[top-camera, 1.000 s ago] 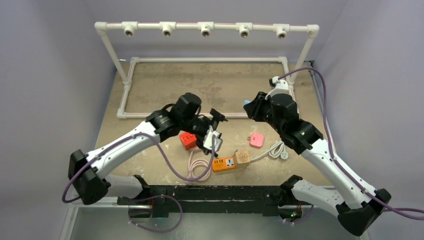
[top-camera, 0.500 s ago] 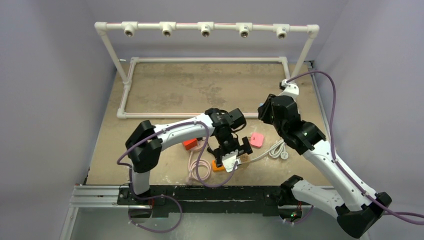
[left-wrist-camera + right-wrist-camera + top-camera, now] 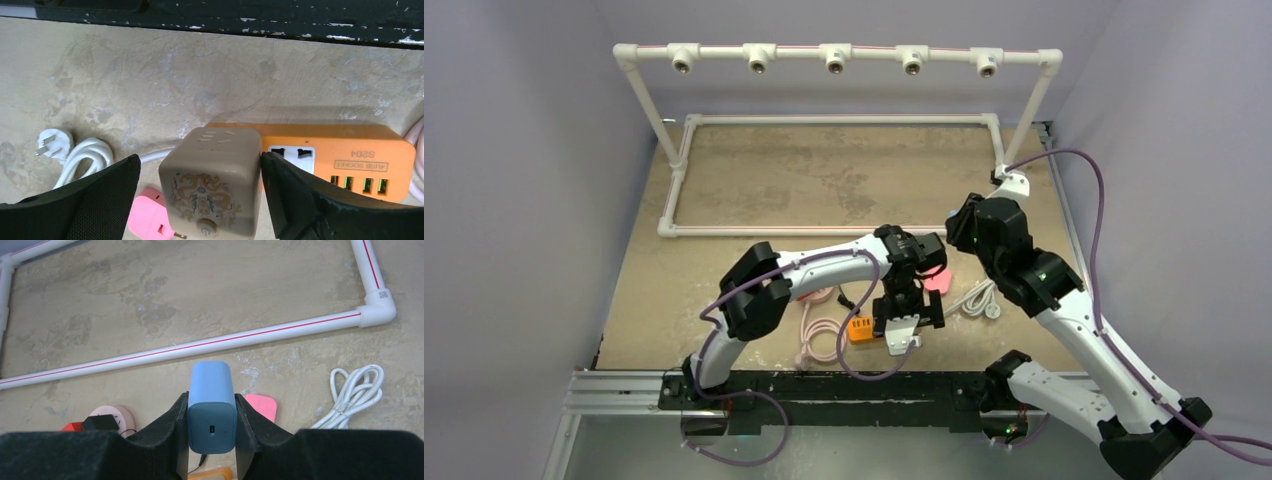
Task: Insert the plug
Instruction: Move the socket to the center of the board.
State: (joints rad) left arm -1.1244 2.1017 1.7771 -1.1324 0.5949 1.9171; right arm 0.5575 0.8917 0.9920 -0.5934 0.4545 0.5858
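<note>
Orange power strip [image 3: 861, 330] flat on the counter [image 3: 774, 180], low in the middle of the top view. Tan cube [image 3: 212, 182] at one end of that strip and touching it, near the bottom middle of the left wrist view. Left end effector [image 3: 200, 159] open wide around the cube, with a black finger [image 3: 100, 200] on each side. Finger on the right of the picture right up against the cube, finger on the left a little apart from it. Pink plug [image 3: 147, 220] at the bottom edge, just beside the cube. White cord [image 3: 82, 155] bundled at the left edge of that view, metal prongs toward the left.

Right end effector [image 3: 211, 407] closed tight on a blue plug [image 3: 210, 380], at the bottom middle of the right wrist view. Blue plug up off the counter, with a tiny slot on its near face. Seen from the top camera, right of the middle and well apart from the orange strip. White pipe [image 3: 200, 347] lying across the counter beyond it, with a thin red line along it. More white cord at the right edge of that view, pink plug just right of the fingers.
</note>
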